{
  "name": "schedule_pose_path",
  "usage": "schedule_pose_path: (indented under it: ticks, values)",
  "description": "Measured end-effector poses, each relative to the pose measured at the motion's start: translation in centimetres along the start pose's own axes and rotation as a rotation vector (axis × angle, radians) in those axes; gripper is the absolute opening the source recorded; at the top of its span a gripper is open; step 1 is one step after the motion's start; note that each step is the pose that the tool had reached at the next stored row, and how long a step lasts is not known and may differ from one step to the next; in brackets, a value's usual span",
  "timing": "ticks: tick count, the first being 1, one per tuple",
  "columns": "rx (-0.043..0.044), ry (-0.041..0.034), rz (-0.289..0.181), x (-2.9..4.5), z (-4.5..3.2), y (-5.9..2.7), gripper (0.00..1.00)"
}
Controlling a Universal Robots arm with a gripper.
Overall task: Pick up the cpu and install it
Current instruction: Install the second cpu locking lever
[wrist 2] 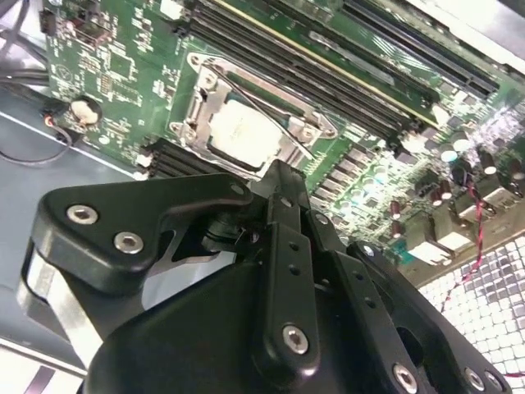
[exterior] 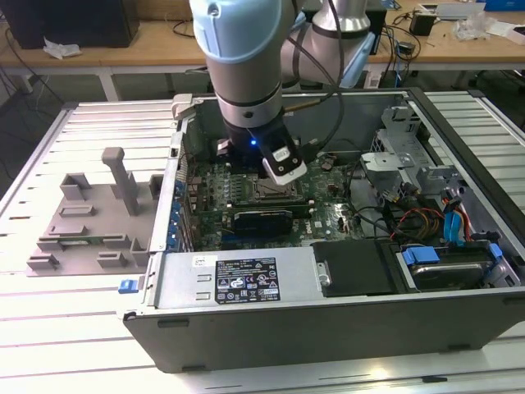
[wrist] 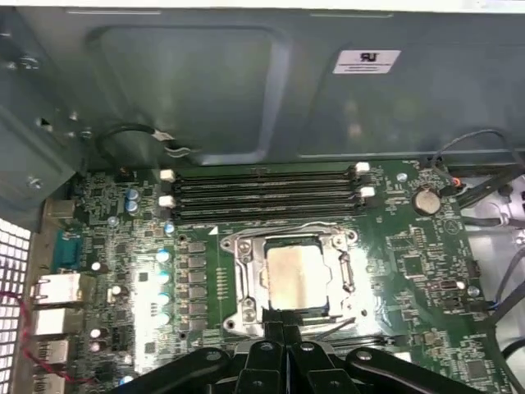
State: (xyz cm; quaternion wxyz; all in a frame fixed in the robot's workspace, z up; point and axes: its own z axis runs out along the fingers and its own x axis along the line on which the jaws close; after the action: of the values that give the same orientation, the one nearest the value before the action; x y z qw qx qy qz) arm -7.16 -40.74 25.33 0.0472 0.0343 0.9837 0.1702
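The cpu [wrist: 295, 275] is a flat silver square lying inside the metal-framed socket [wrist: 246, 283] on the green motherboard [wrist: 410, 263]; in the second wrist view the cpu [wrist 2: 242, 131] also rests in that frame. My gripper [wrist: 284, 318] hangs just above the socket's near edge, its black fingers drawn together with nothing between them. In the second wrist view the gripper [wrist 2: 279, 174] ends right beside the cpu's edge. In the exterior view the arm reaches down into the open computer case and the gripper [exterior: 269, 185] is over the socket [exterior: 275, 195].
Black memory slots [wrist: 262, 193] run beside the socket. The case wall [wrist: 205, 82] rises behind them. A power supply [exterior: 238, 279], drive cage [exterior: 410, 164] and coloured cables [exterior: 455, 222] fill the case's other side. A grey fixture [exterior: 98, 213] sits on the table at the exterior view's left.
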Motion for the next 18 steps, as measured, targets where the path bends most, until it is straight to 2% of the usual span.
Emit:
schedule_pose_path:
  ticks: [3, 4, 6, 7, 9, 11, 13, 15, 16, 17, 18]
  values:
    - [0.01, 0.0143, 0.007, -0.6, 0.07, -0.02, 0.11]
    - [0.016, 0.0202, 0.009, -0.72, 0.08, -0.02, 0.11]
    - [0.0337, 0.0362, 0.015, -1.01, 0.11, -0.01, 0.11]
    - [0.0396, 0.0393, 0.016, -1.1, 0.13, 0.0, 0.11]
    - [0.0407, 0.0395, 0.017, -1.12, 0.13, 0.02, 0.11]
    - [0.0607, 0.045, 0.017, -1.22, 0.3, 0.06, 0.11]
    - [0.0743, 0.046, 0.017, -1.41, 0.48, 0.06, 0.11]
    - [0.0834, 0.0472, 0.017, -1.77, 0.85, 0.02, 0.11]
    - [0.0853, 0.0487, 0.017, -1.81, 1.25, 0.01, 0.11]
    - [0.0884, 0.0517, 0.018, -1.79, 1.48, 0.07, 0.11]
    - [0.0996, 0.0624, 0.02, -1.73, 1.73, 0.18, 0.11]
